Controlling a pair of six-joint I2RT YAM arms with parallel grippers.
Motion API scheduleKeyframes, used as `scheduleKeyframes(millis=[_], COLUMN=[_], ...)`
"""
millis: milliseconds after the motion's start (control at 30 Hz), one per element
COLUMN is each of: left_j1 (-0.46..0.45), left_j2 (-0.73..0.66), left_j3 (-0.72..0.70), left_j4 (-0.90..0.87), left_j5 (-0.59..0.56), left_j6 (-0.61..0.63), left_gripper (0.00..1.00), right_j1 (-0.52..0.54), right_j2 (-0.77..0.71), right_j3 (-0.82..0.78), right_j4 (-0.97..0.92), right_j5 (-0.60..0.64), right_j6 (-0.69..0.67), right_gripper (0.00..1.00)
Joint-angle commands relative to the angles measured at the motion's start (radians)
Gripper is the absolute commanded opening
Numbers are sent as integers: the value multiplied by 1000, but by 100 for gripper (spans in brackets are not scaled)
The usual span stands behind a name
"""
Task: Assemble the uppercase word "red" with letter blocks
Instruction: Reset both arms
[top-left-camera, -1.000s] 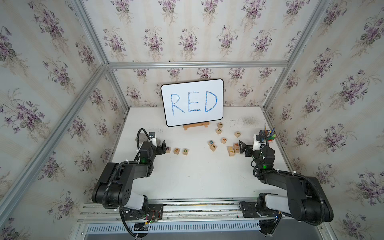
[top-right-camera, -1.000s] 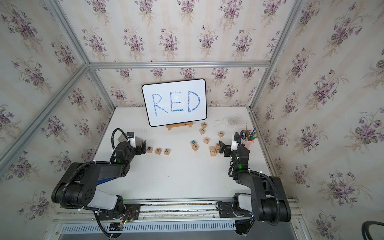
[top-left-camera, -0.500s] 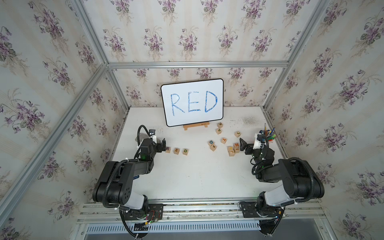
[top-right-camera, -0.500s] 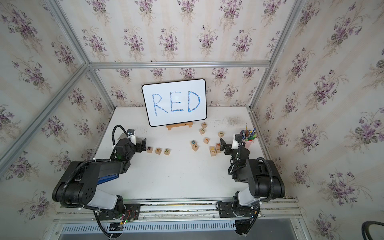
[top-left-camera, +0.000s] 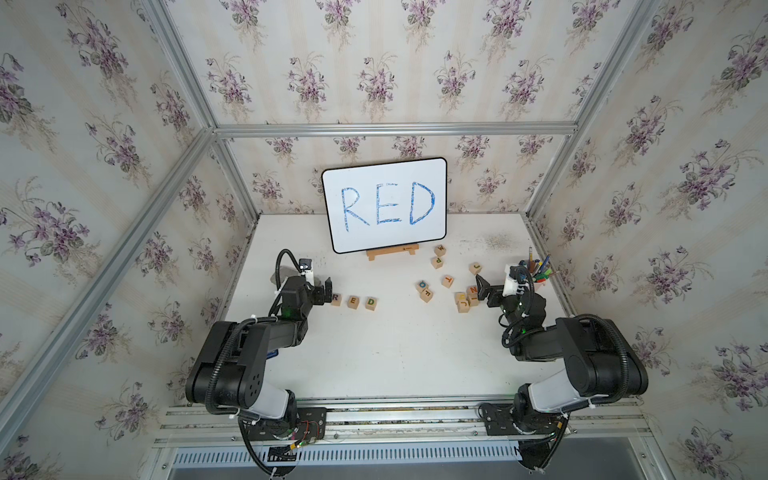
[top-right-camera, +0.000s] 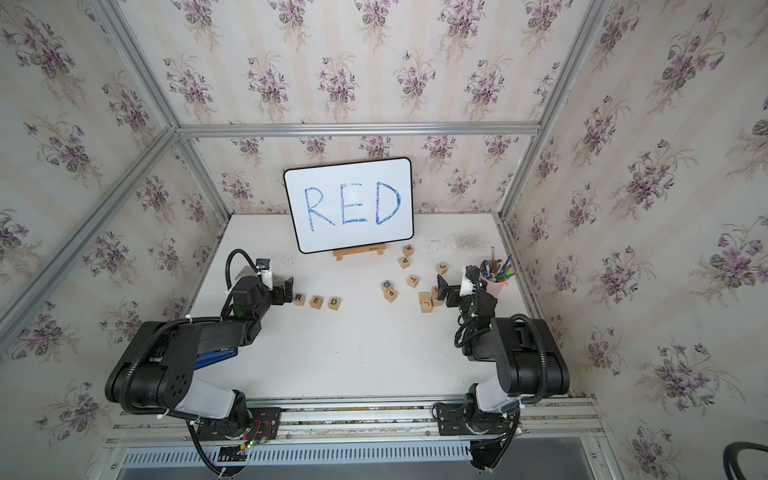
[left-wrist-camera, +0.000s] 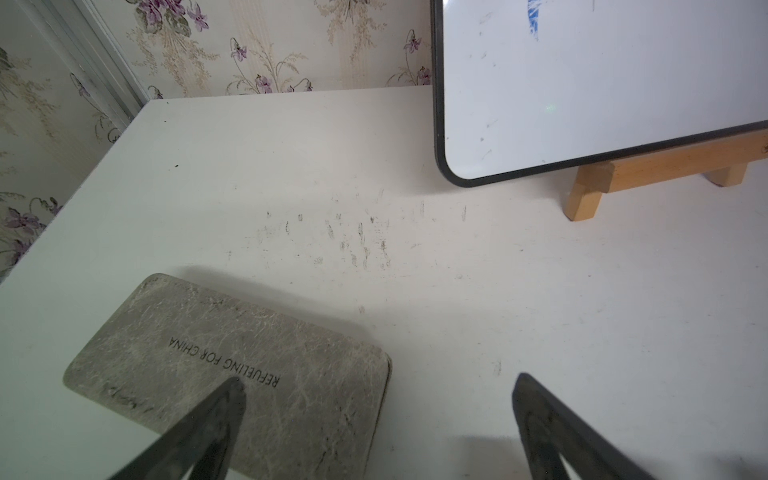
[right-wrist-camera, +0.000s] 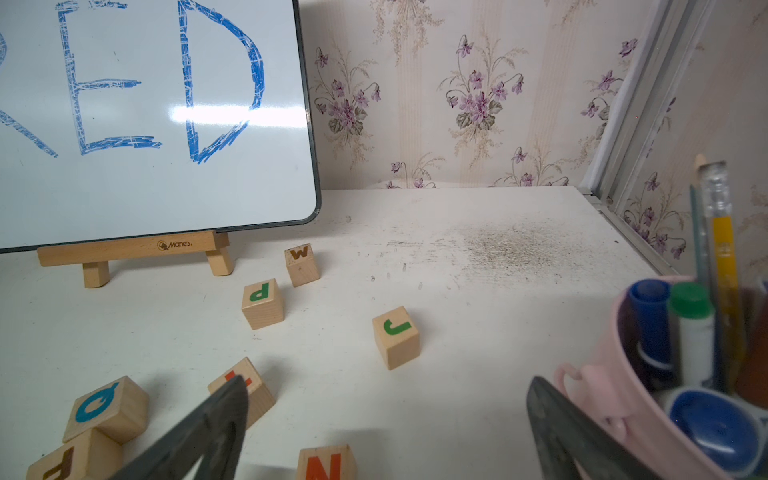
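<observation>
The R block (top-left-camera: 336, 299), E block (top-left-camera: 353, 301) and D block (top-left-camera: 371, 303) sit in a row on the tabletop (top-left-camera: 395, 353), spelling the word (assembly looks finished). The left fingers (left-wrist-camera: 548, 428), just beside R, and the right fingers (right-wrist-camera: 208, 432) are spread wide, holding nothing.

My white desk (top-left-camera: 395, 357) holds the letter blocks (top-left-camera: 353, 302) in a row, loose blocks (top-left-camera: 448, 281), a stand (top-left-camera: 392, 252), a cup (top-right-camera: 494, 287), a pad (left-wrist-camera: 232, 365).

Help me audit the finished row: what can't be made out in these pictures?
- Top views: whether the left gripper touches the R block; too small.
- Wrist views: the spelled row lies outside both frames.
- Top views: the right gripper covers part of the block cluster beside it.
</observation>
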Motion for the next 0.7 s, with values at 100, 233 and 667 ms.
scheduleKeyframes(millis=[100, 233, 667], left_j1=[1, 0, -2], left_j2=[-1, -1, 2], left_j3=[5, 5, 14], left_j4=[12, 12, 0], left_j5=[5, 5, 21], left_j6=[0, 0, 11], left_gripper=[99, 99, 99], right_j1=[2, 1, 2], right_j2=[1, 1, 1], right_j3=[2, 2, 3], right_j4=[18, 16, 16], right_j5=[-1, -1, -1], right_j6=[-15, -15, -15], right_gripper=[100, 100, 100])
